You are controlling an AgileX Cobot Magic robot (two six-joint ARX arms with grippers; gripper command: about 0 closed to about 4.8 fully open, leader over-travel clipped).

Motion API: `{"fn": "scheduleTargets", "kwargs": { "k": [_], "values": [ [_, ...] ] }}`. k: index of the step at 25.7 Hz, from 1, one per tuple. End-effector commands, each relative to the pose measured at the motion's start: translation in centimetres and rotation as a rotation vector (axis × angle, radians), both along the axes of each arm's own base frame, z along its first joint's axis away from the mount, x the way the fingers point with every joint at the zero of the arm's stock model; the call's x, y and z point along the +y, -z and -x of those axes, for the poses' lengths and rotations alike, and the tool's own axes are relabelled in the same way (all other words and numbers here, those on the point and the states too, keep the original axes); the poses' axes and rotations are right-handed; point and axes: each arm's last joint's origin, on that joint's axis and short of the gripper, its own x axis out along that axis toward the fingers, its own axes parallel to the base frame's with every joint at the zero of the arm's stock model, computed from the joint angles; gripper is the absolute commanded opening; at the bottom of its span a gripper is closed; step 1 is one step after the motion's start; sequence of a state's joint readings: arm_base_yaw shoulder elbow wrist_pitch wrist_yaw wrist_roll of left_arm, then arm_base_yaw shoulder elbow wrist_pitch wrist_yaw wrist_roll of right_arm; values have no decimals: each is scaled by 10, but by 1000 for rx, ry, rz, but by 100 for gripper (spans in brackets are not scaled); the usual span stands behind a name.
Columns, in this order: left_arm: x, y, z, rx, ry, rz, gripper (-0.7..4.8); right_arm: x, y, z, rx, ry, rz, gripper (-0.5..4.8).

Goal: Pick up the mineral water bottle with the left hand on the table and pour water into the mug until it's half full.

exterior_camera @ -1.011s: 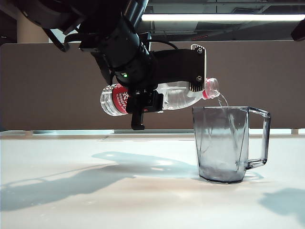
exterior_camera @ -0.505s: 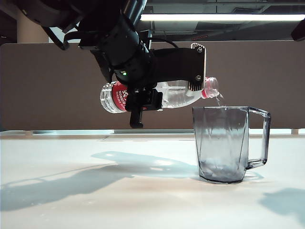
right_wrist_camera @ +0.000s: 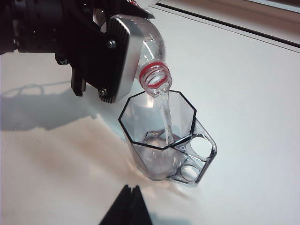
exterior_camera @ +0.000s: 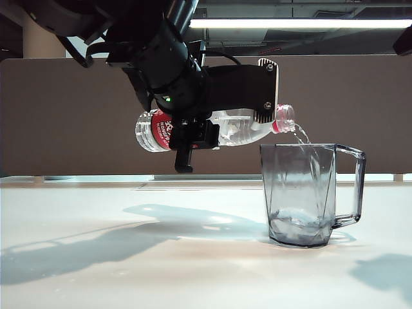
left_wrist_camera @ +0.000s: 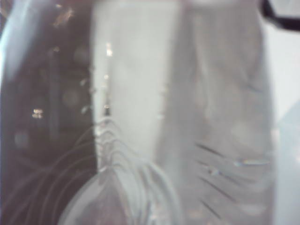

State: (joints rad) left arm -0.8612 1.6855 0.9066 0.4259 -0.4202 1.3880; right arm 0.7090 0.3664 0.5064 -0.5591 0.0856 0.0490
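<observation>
Left hand (exterior_camera: 241, 116) clamped round ribbed clear mineral water bottle (exterior_camera: 238, 129), thin water (right_wrist_camera: 165, 123) stream entering faceted smoky mug (exterior_camera: 302, 193), right hand (right_wrist_camera: 125, 207) fingers together.

Mineral water bottle (exterior_camera: 193, 132): red label, white print partly hidden by gripper, too small to read.
</observation>
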Motion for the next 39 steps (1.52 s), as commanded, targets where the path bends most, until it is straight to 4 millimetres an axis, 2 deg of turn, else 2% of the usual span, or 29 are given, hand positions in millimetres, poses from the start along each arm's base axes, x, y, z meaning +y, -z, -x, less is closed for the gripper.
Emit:
{"fn": "scheduleTargets", "kwargs": {
  "k": [1, 39],
  "values": [
    [-1, -11, -1, -48, -8, 46, 181, 0, -4, 0, -17, -2, -20, -4],
    [-1, -11, -1, -58, -21, 29, 181, 0, -4, 0, -17, -2, -20, -4]
  ]
}}
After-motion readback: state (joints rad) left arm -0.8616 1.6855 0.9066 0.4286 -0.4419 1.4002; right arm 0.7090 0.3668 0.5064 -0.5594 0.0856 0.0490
